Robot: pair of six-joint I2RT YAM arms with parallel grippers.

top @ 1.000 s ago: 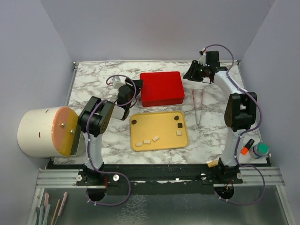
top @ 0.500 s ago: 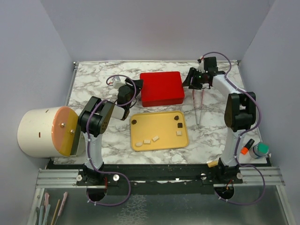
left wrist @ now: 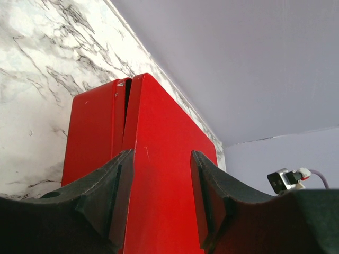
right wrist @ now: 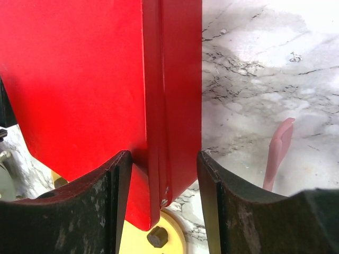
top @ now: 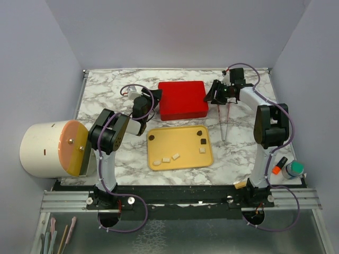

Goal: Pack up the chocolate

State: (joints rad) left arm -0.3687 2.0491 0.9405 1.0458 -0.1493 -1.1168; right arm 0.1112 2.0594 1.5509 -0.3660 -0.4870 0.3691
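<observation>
The chocolate lies on a yellow tray [top: 180,159]: dark pieces [top: 203,141] near its far corners and pale pieces [top: 166,159] along its front. One dark piece [right wrist: 157,236] shows under the right jaws. Behind the tray sits a closed red box [top: 183,99]. My left gripper [top: 155,98] is at the box's left edge, and in the left wrist view the left gripper [left wrist: 160,156] stands part open at the red lid. My right gripper [top: 210,95] is at the box's right edge. In the right wrist view the right gripper [right wrist: 163,156] stands open astride that edge.
Pink tweezers [top: 224,120] lie on the marble to the right of the box, just below the right gripper. A large white cylinder with an orange lid [top: 53,149] sits at the left table edge. Small bottles [top: 288,168] stand at the front right.
My right gripper has come down and slightly forward to the red box's right edge, and its jaws have opened wider. The left arm has not moved.
</observation>
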